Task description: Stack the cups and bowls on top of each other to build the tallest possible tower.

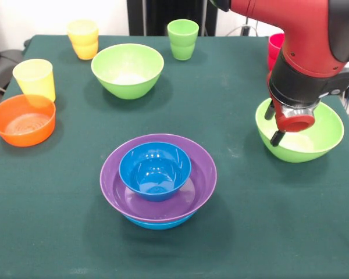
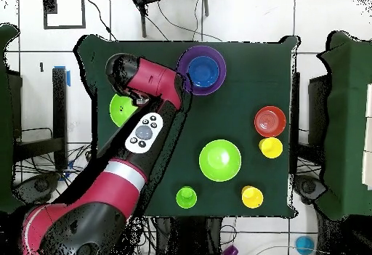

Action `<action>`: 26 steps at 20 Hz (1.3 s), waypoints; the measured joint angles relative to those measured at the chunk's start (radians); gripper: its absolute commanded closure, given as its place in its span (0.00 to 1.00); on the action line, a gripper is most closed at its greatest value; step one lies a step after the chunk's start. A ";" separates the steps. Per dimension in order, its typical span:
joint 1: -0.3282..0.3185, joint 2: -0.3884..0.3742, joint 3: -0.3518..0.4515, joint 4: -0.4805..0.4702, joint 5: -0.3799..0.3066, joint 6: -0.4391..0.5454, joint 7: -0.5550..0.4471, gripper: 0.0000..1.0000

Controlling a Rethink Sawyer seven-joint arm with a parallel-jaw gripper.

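The tower (image 1: 157, 174) stands mid-table: a small blue bowl (image 1: 155, 170) sits in the wide purple bowl (image 1: 189, 200), over a large blue bowl (image 1: 157, 223). My gripper (image 1: 279, 131) hangs over the left rim of a light green bowl (image 1: 314, 142) at the right. From above, the arm covers part of that bowl (image 2: 118, 110). A second green bowl (image 1: 128, 70) and an orange bowl (image 1: 23, 121) stand alone. The cups are separate: yellow (image 1: 35, 78), orange-yellow (image 1: 83, 38), light green (image 1: 182, 39), and a red one (image 1: 275, 47) half hidden behind the arm.
The arm (image 2: 145, 128) crosses the table's left side in the overhead view. The green cloth (image 1: 250, 232) runs to the table's edges, with cables and chairs beyond them.
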 measured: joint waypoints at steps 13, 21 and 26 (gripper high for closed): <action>0.004 0.024 0.000 -0.039 0.000 -0.044 0.000 0.00; 0.014 0.039 0.000 -0.060 0.000 -0.068 0.000 0.00; 0.019 0.038 0.007 -0.060 0.000 -0.080 0.000 0.00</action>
